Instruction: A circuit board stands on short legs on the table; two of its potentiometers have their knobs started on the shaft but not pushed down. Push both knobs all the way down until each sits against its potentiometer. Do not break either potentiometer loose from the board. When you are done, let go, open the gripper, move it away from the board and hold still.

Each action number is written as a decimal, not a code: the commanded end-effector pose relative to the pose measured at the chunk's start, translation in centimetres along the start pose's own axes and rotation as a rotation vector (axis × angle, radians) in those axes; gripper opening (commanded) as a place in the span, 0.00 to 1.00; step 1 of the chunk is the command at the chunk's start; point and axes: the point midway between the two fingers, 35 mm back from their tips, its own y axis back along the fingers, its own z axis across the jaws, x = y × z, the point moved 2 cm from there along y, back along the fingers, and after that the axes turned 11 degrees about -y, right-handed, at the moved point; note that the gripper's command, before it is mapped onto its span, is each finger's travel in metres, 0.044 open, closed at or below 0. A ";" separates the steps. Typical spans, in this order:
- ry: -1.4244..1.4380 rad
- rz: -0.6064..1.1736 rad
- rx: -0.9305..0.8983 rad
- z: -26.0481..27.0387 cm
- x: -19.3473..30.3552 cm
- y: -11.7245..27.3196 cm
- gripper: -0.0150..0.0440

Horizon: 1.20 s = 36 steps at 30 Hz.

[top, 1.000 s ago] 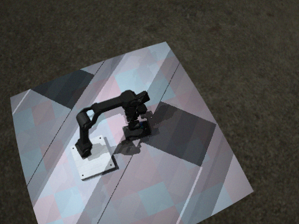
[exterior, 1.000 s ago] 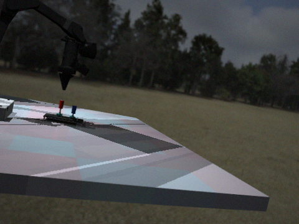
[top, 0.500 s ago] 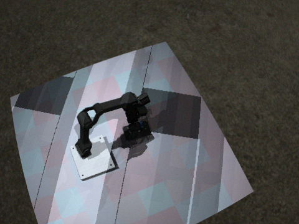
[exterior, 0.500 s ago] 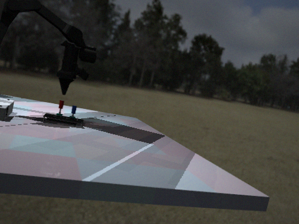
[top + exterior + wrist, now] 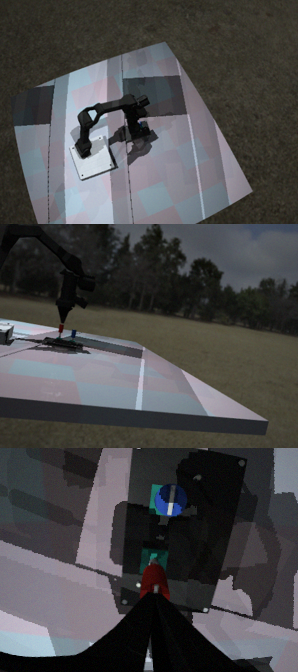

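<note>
The dark circuit board [image 5: 80, 346] [image 5: 220, 478] stands on the table, mostly hidden by the arm in the top view. The red knob [image 5: 61, 328] [image 5: 154, 579] stands high on its shaft, with bare shaft between it and its teal potentiometer [image 5: 59, 339] [image 5: 146, 560]. The blue knob [image 5: 74, 333] [image 5: 170, 499] [image 5: 140, 124] stands on the other potentiometer [image 5: 153, 495], also with a gap below it. My gripper [image 5: 62, 322] [image 5: 153, 599] is shut and empty, pointing down with its tips at the top of the red knob. Whether they touch it is hard to tell.
The arm's white base plate [image 5: 96, 163] [image 5: 7, 326] lies to the board's left. The blue knob stands close beside the red one. The table [image 5: 161, 174] [image 5: 108, 392] carries dark patches and shadows around the board.
</note>
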 end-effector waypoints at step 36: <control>-0.003 0.004 0.007 -0.1 0.1 -0.9 0.25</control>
